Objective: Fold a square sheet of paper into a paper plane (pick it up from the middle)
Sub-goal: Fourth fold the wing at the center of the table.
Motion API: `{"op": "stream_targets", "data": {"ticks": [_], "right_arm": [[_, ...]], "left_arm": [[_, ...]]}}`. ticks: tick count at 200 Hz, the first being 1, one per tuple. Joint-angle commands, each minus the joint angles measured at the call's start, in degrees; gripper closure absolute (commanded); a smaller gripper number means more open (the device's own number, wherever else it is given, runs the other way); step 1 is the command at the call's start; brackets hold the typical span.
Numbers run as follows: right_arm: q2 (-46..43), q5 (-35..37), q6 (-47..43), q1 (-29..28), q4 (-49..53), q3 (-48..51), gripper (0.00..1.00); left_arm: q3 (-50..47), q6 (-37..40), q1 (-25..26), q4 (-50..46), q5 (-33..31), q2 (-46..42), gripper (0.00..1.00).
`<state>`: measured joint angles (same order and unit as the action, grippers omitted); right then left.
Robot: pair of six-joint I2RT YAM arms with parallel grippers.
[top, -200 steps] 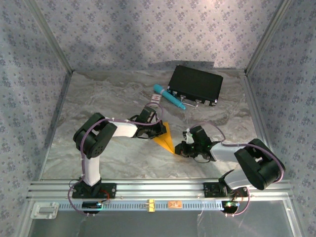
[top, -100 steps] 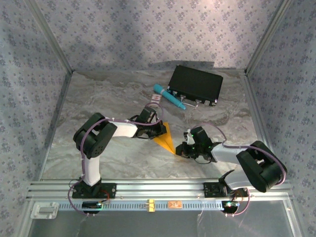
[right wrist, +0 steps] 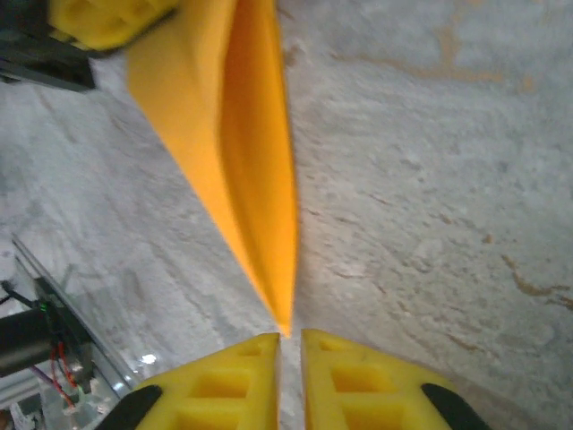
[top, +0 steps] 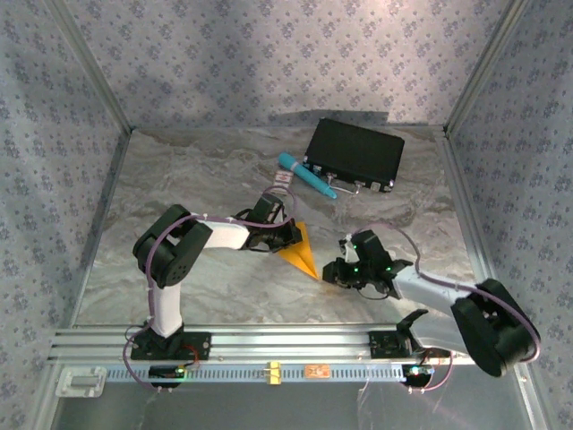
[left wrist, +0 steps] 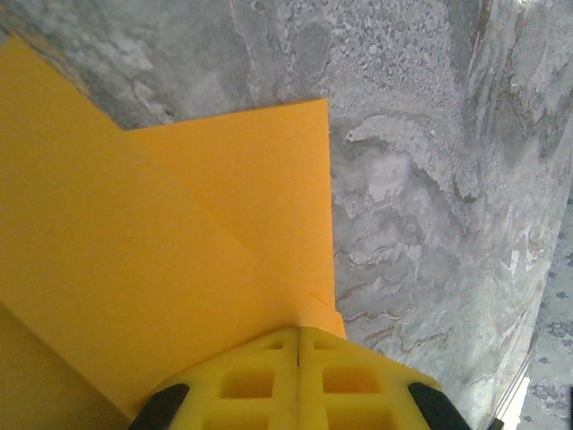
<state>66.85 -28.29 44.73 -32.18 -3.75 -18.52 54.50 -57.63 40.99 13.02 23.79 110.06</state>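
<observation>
I see the thin orange-yellow paper, folded into a narrow pointed dart shape, near the middle of the grey marbled counter, between my two arms. Its point is toward the near edge and its wide end is away from me.

My left hand comes in from the left at the wide end of the paper. In the left wrist view that left hand has its yellow fingers pressed together with only a seam between them. The paper runs in under their tips, so I read it as clenched on the paper. Layered folds with a diagonal crease show on the sheet there.

My right hand sits at the point of the paper. In the right wrist view the right hand shows a thin slit between its yellow fingers, and the tip of the paper ends right at the mouth of that slit. I cannot tell whether the tip is pinched or just free of the fingers.

Farther back on the counter lies a flat black rectangular case, with a teal cylindrical pen just beside its left edge, well apart from the paper.
</observation>
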Motion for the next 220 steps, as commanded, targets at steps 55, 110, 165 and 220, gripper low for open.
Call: {"op": "stream_targets", "data": {"ticks": [55, 110, 165, 220], "right_arm": [[10.2, -3.7, -5.5, -1.9, 1.6, -13.0, 0.97], [22.8, -0.8, -7.8, -5.1, 3.8, -21.6, 0.98], [25.7, 1.6, -7.4, -4.6, 3.4, -18.7, 0.98], [25.0, -0.7, -4.2, -3.4, -3.5, -11.8, 0.98]], "left_arm": [[-0.4, 0.8, 0.1, -2.7, -1.1, 1.8, 0.99], [-0.4, 0.8, 0.1, -3.0, -1.1, 1.8, 0.99], [-0.5, 0.9, 0.2, -2.9, -1.1, 1.6, 0.99], [-0.6, 1.0, 0.0, -3.2, -1.3, 1.7, 0.99]]}}
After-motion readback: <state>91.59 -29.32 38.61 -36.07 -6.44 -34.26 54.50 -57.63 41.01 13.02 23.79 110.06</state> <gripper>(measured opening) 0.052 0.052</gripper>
